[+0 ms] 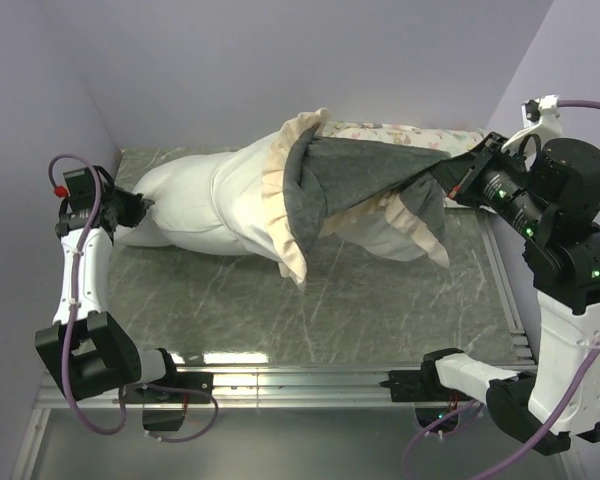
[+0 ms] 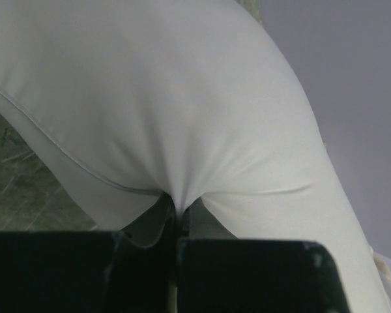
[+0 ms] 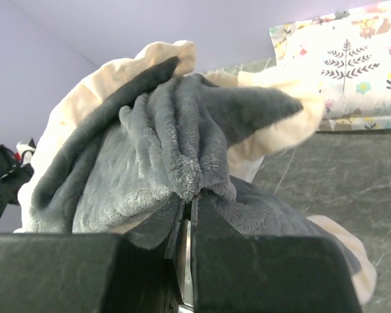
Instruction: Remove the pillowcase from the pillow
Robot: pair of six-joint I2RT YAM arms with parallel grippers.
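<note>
Floral pillow (image 1: 405,133) half behind pillowcase (image 1: 365,178)

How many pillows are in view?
2. The white pillow is left of centre, partly in the grey pillowcase; the floral pillow sits along the back wall, partly hidden behind it.

We see the pillow (image 1: 180,200), plain white and plump, held up off the table with its long axis left to right and its left part bare. The pillowcase (image 1: 360,170), dark grey plush edged with a cream ruffled frill, covers only the pillow's right part. Its grey fabric is bunched and drawn taut toward the right.
</note>
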